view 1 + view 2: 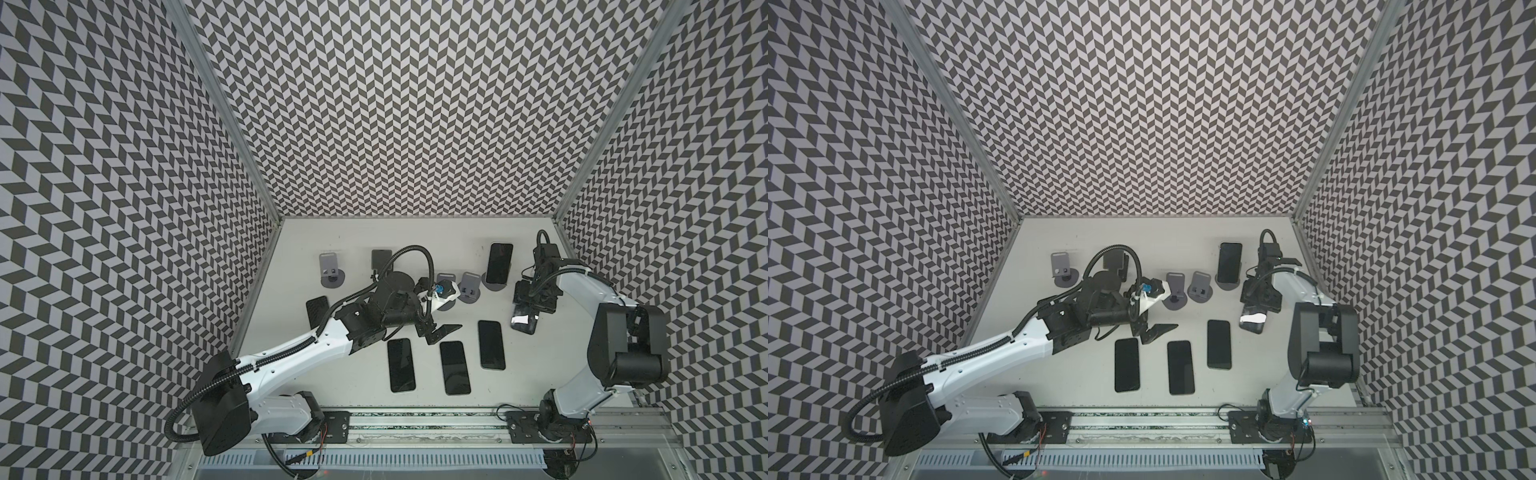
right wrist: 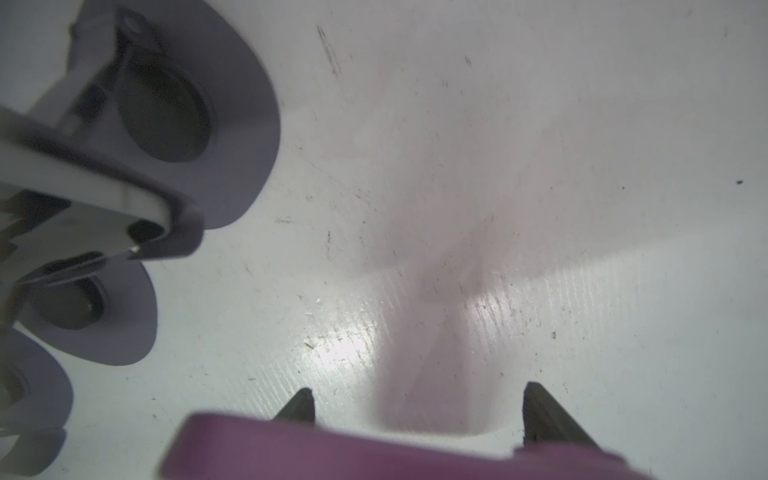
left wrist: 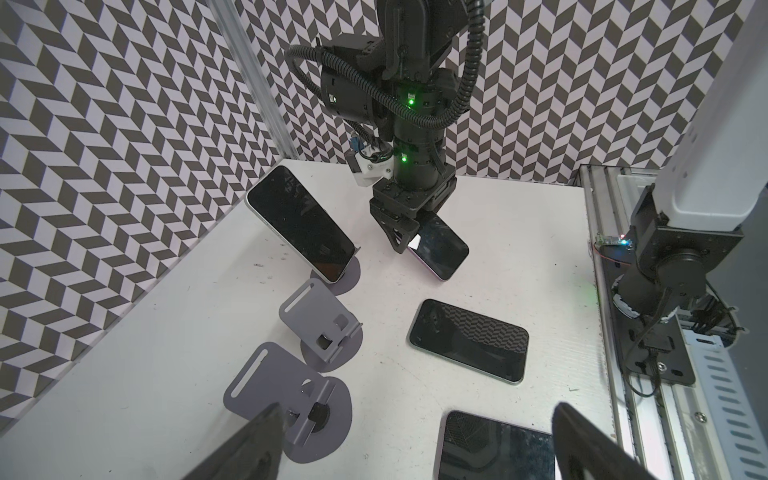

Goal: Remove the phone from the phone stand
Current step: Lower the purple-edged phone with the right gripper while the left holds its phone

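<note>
Right gripper (image 1: 528, 311) clenched on purple-edged phone (image 1: 523, 326), apart from every stand; left gripper (image 1: 444, 334) released.

White table (image 1: 365, 245) fills the lower middle of both top views. Left arm (image 1: 291, 353) enters from lower left, jaws spread wide, grasping nothing, beside three dark phones (image 1: 401, 365) lying flat at lower centre. The held phone hangs tilted at centre right, just below a black phone (image 1: 498, 262) leaning on its grey stand (image 1: 496, 286). Table contact at its low end cannot be determined. A further stand (image 1: 470, 286) sits just left.
</note>
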`<state>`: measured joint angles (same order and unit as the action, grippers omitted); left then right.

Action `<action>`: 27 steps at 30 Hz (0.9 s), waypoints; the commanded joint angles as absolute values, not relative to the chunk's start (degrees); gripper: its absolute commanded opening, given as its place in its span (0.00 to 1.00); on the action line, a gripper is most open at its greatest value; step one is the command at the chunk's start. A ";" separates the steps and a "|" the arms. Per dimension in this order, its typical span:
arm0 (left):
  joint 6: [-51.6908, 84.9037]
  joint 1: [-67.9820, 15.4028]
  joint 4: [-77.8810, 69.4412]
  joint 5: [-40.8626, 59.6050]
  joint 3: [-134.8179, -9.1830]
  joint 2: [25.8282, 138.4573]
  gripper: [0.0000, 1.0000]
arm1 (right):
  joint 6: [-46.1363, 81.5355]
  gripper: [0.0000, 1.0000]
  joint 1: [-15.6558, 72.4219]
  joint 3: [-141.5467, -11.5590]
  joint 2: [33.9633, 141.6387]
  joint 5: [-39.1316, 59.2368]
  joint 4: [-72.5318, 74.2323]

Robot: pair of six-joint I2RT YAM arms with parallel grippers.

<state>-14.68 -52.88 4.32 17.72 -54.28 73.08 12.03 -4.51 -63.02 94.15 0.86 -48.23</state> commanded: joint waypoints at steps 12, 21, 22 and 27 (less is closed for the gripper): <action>-17.81 -53.20 4.12 18.63 -55.83 73.71 1.00 | 10.53 0.48 -6.91 -62.84 96.77 4.00 -46.70; -18.79 -53.19 4.99 18.62 -57.06 75.50 1.00 | 10.02 0.49 -7.16 -63.29 99.91 3.80 -46.25; -19.02 -53.18 4.99 18.72 -57.04 75.49 1.00 | 9.93 0.49 -7.12 -63.37 100.30 3.78 -46.10; -19.42 -53.26 5.31 18.72 -56.87 75.55 1.00 | 9.73 0.49 -7.12 -63.28 102.07 3.30 -45.45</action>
